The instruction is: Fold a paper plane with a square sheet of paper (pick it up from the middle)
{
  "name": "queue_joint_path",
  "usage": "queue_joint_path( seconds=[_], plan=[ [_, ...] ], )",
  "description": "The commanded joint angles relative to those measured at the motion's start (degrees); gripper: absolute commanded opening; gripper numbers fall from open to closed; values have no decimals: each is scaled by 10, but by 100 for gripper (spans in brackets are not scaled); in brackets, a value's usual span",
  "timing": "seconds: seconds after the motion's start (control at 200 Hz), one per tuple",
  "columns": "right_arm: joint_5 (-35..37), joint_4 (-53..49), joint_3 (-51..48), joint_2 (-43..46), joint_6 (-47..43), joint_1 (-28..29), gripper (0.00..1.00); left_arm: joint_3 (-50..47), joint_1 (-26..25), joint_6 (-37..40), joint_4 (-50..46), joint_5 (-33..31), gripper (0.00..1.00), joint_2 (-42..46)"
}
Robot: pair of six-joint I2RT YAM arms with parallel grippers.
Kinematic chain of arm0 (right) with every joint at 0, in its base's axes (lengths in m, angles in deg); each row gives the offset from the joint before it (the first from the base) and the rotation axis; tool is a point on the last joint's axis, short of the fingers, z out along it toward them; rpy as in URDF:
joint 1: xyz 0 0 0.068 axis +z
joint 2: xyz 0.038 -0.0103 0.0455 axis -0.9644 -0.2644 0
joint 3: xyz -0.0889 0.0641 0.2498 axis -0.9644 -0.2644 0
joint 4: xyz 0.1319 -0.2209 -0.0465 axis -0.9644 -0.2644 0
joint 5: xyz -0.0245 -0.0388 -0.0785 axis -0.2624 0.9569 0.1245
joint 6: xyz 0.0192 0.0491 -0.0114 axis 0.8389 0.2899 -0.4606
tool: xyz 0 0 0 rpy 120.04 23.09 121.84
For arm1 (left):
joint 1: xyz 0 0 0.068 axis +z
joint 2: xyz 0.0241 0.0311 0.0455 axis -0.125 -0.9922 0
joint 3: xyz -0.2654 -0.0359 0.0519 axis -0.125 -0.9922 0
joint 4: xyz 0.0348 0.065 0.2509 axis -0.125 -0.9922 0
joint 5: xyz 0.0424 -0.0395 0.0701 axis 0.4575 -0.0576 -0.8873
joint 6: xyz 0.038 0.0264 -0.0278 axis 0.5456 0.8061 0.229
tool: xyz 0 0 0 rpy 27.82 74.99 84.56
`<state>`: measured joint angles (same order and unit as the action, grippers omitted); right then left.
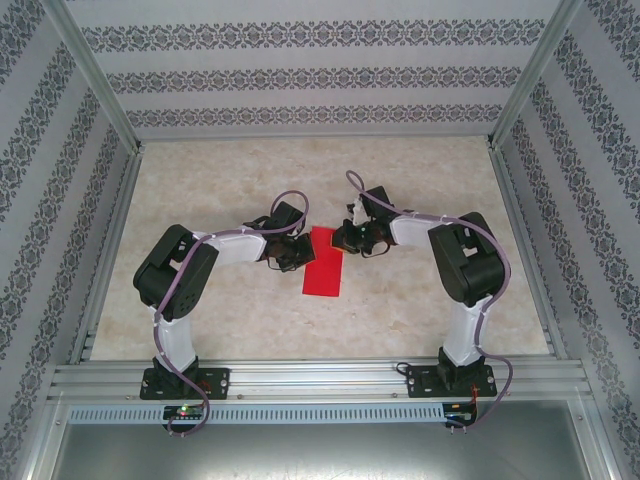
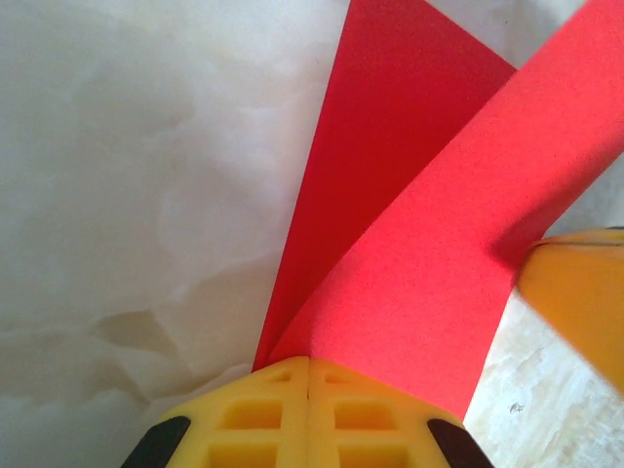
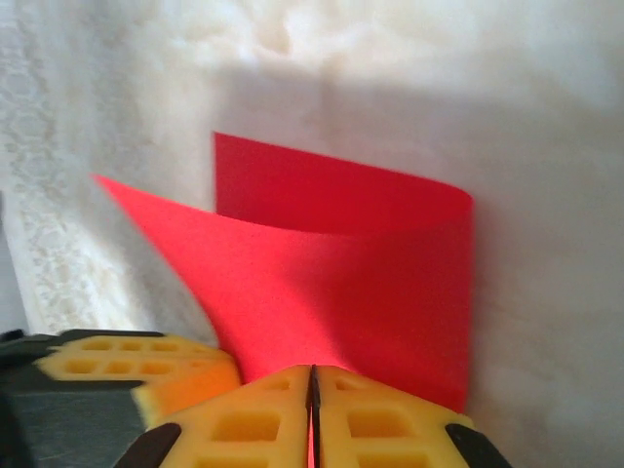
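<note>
From the overhead camera I see the square sheet of paper (image 1: 323,262) lying in the middle of the pale marbled surface (image 1: 430,300), between the two arms. It is bright red, plain and unmarked. From above it reads as a narrow upright rectangle rather than a square.

The left pincer (image 1: 289,251) sits at the sheet's left edge and the right pincer (image 1: 351,238) at its upper right corner, both low over the surface.

On the left wrist camera the yellow fingertips (image 2: 263,414) are pressed together, clenched on the paper. One red layer lies flat, running away from them, and a second layer rises as a broad flap slanting to the upper right.

On the right wrist camera the yellow fingertips (image 3: 375,414) are slightly apart, with the sheet in front of them. The paper curls up from them in a soft, rounded bend that isn't creased, with a sharp corner pointing left. The flat layer behind it casts a shadow on the surface.
</note>
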<state>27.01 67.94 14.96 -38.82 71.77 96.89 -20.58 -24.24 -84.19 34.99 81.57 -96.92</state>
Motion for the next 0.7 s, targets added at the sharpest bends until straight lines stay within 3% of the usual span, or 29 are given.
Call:
queue_joint_path(
  seconds=[0.0, 0.42, 0.694],
  plan=[
    [8, -19, 30, 13, -10, -7, 10, -15, 0, 12, -66, -28, 0, -2],
    [30, -22, 33, -57, -7, -12, 9, -17, 0, 18, -68, -26, 0, 2],
    [13, -38, 55, -11, -8, -17, 10, -23, 0, 20, -68, -26, 0, 3]
  ],
)
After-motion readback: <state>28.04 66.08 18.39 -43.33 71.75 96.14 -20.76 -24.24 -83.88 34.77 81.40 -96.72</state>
